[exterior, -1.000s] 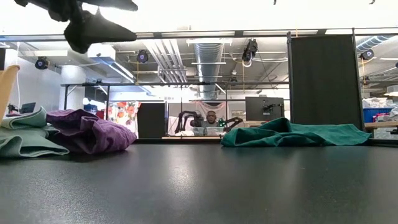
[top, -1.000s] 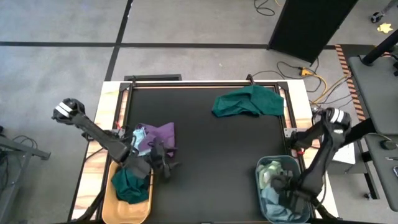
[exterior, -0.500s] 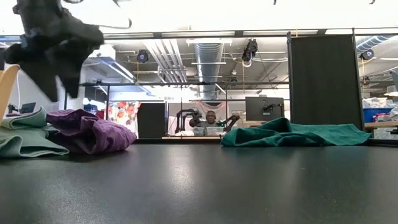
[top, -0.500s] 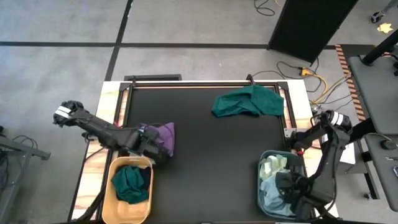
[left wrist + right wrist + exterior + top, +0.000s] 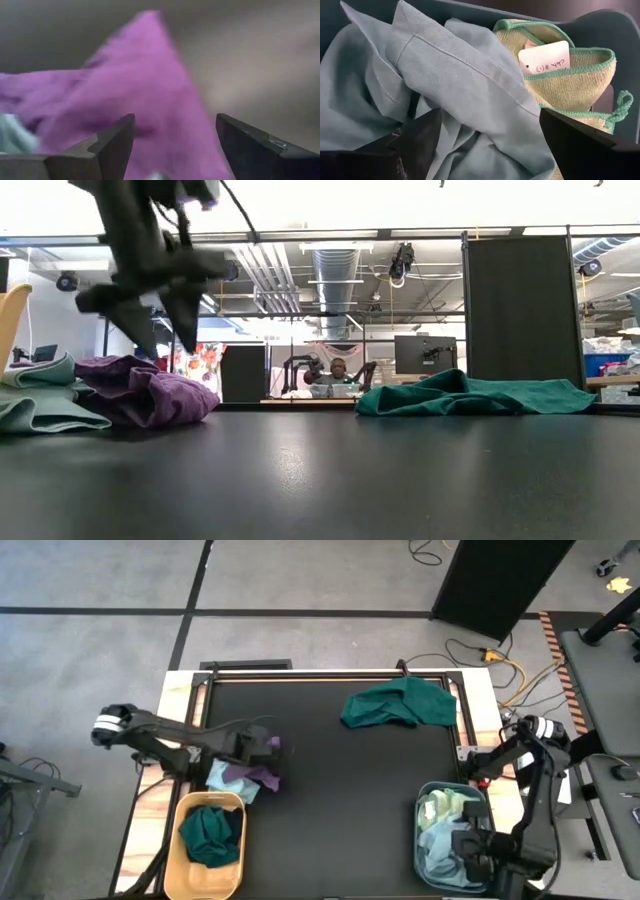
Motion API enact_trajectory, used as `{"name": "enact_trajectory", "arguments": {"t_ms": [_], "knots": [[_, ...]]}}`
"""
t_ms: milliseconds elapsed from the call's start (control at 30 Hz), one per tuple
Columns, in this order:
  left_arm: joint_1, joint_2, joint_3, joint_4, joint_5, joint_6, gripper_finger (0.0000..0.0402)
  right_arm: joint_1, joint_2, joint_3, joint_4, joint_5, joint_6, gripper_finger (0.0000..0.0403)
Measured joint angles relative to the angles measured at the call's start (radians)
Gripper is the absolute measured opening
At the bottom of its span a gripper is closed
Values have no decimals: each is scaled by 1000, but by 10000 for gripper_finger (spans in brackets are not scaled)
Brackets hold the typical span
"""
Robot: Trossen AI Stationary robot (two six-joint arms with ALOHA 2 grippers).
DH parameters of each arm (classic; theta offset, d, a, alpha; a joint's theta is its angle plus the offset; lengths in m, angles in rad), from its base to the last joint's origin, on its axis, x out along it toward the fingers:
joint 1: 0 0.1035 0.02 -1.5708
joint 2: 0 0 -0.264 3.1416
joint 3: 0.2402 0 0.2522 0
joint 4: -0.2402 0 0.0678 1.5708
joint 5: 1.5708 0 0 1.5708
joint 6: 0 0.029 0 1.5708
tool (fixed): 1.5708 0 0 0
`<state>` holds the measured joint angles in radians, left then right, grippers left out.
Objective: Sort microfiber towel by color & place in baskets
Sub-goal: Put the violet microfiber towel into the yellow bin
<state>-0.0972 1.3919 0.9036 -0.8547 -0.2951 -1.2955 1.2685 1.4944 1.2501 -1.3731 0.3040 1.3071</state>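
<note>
A purple towel (image 5: pixel 262 772) lies at the table's left on a light blue cloth (image 5: pixel 220 778); it also shows in the low view (image 5: pixel 150 395). My left gripper (image 5: pixel 268 745) is open just above the purple towel, fingers pointing down (image 5: pixel 165 340), and the towel fills the gap between them (image 5: pixel 150 100). A dark green towel (image 5: pixel 208 835) lies in the orange-yellow basket (image 5: pixel 175 860). Another dark green towel (image 5: pixel 398 703) lies at the far right. My right gripper (image 5: pixel 462 840) is open over the grey-blue basket (image 5: pixel 420 810), above a light blue cloth (image 5: pixel 445 75) and a pale yellow-green cloth (image 5: pixel 570 80).
The two baskets stand at the table's near left and near right corners. The wide middle of the black table top (image 5: pixel 350 800) is bare. A person sits behind a desk far beyond the table (image 5: pixel 340 372).
My left gripper has swung from over the orange-yellow basket toward the table's far edge and come down over the purple towel, staying open. My right gripper has drawn back a little toward the near edge over the grey-blue basket.
</note>
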Motion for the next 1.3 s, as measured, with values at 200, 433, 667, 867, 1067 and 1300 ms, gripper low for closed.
{"name": "enact_trajectory", "arguments": {"t_ms": [200,433,667,867,1067,1300], "knots": [[134,165,-1,4,121,42,263,105,0,-8,4,47,56,327],[141,346,62,79,125,65,263,133,-4,-7,2,85,-15,325],[136,459,154,71,106,184,184,125,-24,6,-49,199,-124,325],[79,439,252,-8,25,217,19,115,-72,-1,-61,382,-114,325],[-100,335,506,-213,-173,267,17,79,-92,-1,-62,494,-114,325],[-447,254,811,-258,-287,357,14,54,-101,-10,-67,535,-100,325]]}}
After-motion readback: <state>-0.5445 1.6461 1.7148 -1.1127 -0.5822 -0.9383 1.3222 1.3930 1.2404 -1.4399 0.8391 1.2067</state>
